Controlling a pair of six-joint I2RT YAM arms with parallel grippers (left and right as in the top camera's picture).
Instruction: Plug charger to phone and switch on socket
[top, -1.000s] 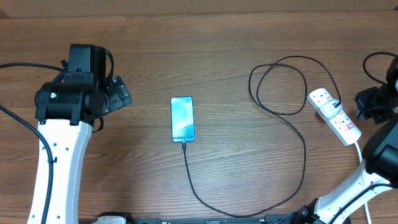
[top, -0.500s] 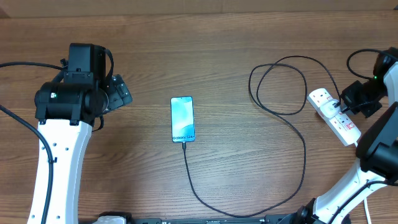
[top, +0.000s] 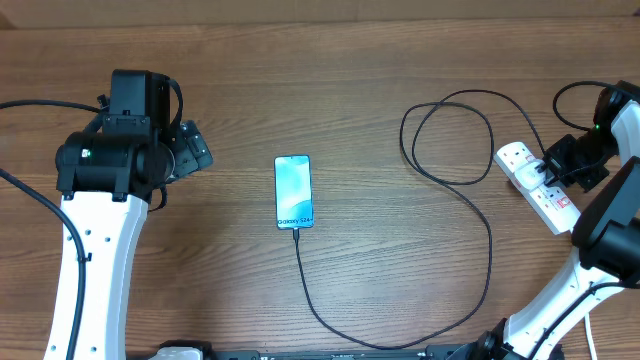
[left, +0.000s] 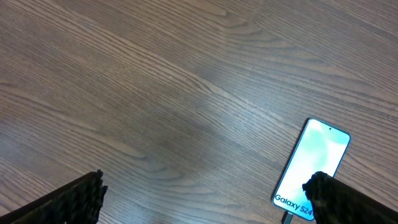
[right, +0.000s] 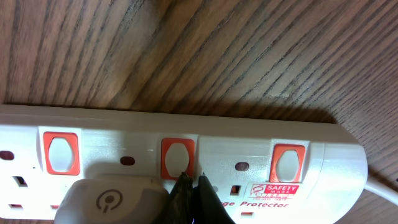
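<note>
Looking through the right wrist camera, you see the right gripper (right: 191, 185) pinched closed, its tips at the lower edge of the middle red switch (right: 178, 154) on the socket (right: 124, 127). The phone (top: 293, 191) lies mid-table with the charger (top: 488, 250) meeting its bottom end. Your left gripper (left: 205, 186) hangs wide open near the phone, to its left.

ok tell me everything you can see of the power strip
The power strip is a long white plastic bar lying flat and angled on the table, far right. The wrist view shows three red-framed rocker switches, a safety-mark label and a white adapter plugged into it. Its thick white cord leaves one end. The right gripper, fingers together, meets the middle switch's lower edge.
</note>
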